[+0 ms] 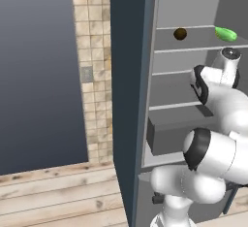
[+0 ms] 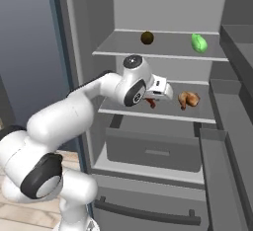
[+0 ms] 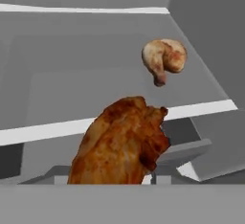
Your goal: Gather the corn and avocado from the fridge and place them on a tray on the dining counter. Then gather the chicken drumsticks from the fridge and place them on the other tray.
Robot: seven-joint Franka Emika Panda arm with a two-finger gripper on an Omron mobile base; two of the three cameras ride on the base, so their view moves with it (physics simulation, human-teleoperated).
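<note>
Right base view: fridge (image 2: 74,77) open, white arm reaching in over the middle shelf (image 2: 163,114), gripper (image 2: 151,101) low at the shelf with a reddish-brown bit just under the hand, probably the near drumstick (image 2: 150,103), mostly hidden by the wrist. Second drumstick (image 2: 188,99) lies on the same shelf, further right, apart from the hand. Top shelf (image 2: 158,52) carries a dark round avocado (image 2: 147,38) left of centre and a green item (image 2: 199,43) to the right, well apart from each other. Drawer (image 2: 155,151) sits below the middle shelf. Hand view: near drumstick (image 3: 119,144) is big and right up against the camera, covering where the fingertips would rise; far drumstick (image 3: 164,58) sits beyond it, up and right, near the fridge's side wall. Fingers hidden behind the meat, so cannot tell whether they are clamped on it or standing loose around it. Left base view: arm's elbow and wrist block the middle shelf; avocado (image 1: 180,33) and green item (image 1: 225,34) visible on the top shelf; tiled wall (image 1: 92,71) and wood floor (image 1: 58,192) to the left of the fridge door (image 1: 128,95)
</note>
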